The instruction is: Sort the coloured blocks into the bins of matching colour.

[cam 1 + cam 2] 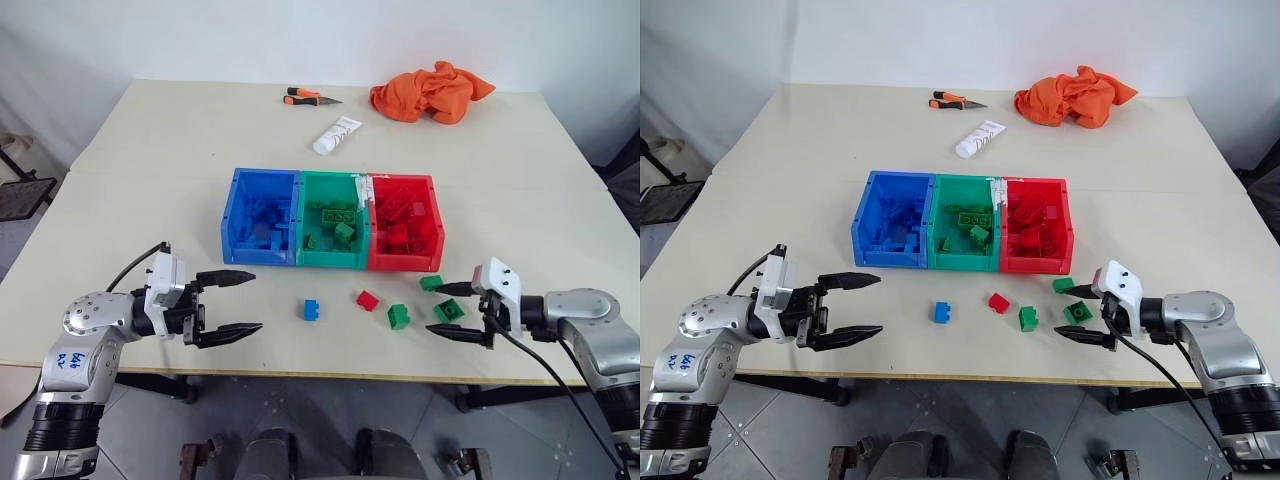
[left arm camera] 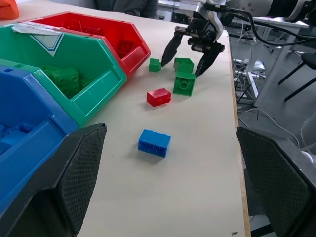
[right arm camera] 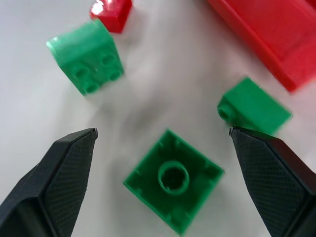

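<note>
Lying hollow-side up between the spread fingers of the right pincer [image 1: 451, 311], the green block [image 3: 173, 179] looks light, rigid and slick, best pinched across flat opposite walls; left pincer [image 1: 238, 303] also spread.

On the table [image 1: 150, 180] lie 5 loose blocks: 3 green [image 1: 399, 316] [image 1: 448, 310] [image 1: 431, 283], 1 red [image 1: 367, 300], 1 blue [image 1: 312, 310]. There are 3 bins: blue [image 1: 232, 215], green [image 1: 332, 260], red [image 1: 434, 225].

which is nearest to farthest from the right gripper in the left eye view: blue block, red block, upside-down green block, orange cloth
From the right gripper:
1. Upside-down green block, between its open jaws at the table's near edge.
2. Red block, loose on the table, further toward the robot's left.
3. Blue block, further left again.
4. Orange cloth, at the table's far side.
</note>
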You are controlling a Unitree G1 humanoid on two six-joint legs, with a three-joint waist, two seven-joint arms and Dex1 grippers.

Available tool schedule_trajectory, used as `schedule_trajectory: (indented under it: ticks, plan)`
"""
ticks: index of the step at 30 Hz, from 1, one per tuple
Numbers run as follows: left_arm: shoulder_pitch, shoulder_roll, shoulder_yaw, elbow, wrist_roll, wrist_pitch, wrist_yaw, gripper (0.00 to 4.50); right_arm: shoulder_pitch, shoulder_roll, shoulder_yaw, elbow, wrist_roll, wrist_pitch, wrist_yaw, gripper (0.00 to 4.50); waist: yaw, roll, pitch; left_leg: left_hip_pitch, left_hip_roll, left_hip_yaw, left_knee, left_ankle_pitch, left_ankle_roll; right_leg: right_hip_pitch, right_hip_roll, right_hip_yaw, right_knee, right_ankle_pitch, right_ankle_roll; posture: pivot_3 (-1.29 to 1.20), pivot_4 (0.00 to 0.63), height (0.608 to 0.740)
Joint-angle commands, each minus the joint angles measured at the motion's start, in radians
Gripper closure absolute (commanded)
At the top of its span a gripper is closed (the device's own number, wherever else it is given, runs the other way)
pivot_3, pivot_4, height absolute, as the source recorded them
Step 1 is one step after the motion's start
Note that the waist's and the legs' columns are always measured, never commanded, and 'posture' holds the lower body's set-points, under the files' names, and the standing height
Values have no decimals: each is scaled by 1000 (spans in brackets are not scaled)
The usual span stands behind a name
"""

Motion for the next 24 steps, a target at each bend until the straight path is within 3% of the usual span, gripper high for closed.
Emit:
schedule_trajectory:
  ticks: [1, 7, 12, 17, 21, 24]
  plan:
    - [-13, -4, 14, 36, -21, -29, -25, 0, -12, 39, -27, 76, -5, -6, -53, 623, -1, 0, -1, 0, 0, 0, 0, 0, 0, 0, 0, 0, 0, 0, 0, 0, 150, 740]
    - [-14, -33, 39, 94, -45, -86, -64, 0, -1, 31, -62, -15, 29, 10, -53, 2534, -2, 0, -1, 1, 1, 0, 0, 0, 0, 0, 0, 0, 0, 0, 0, 0, 150, 740]
    - [-35, -40, 29, 145, -19, -124, -56, 0, -19, 16, -106, -176, 83, 101, -86, 2567, -2, 0, -1, 0, 0, 1, 0, 0, 0, 0, 0, 0, 0, 0, 0, 0, 150, 740]
    - [-61, -47, 15, 177, -11, -144, -54, 0, -149, 37, -96, -325, 163, 299, -159, 2567, -6, 1, 0, 0, 1, 0, 0, 0, 0, -1, 0, 0, 1, 0, 0, 0, 150, 740]
    - [-85, -52, 6, 208, -7, -158, -66, 0, -351, 195, -32, -271, 160, 322, -259, 2567, -21, 0, -1, 0, 1, 0, 0, -1, -1, -1, 1, 0, 2, 0, 0, 0, 150, 740]
    - [-103, -60, 6, 235, 0, -187, -74, 0, -476, 312, 48, -127, 77, 209, -277, 2567, -27, 1, -1, 0, 1, 0, 0, -1, -1, -2, 1, 0, 4, 0, -1, 0, 150, 740]
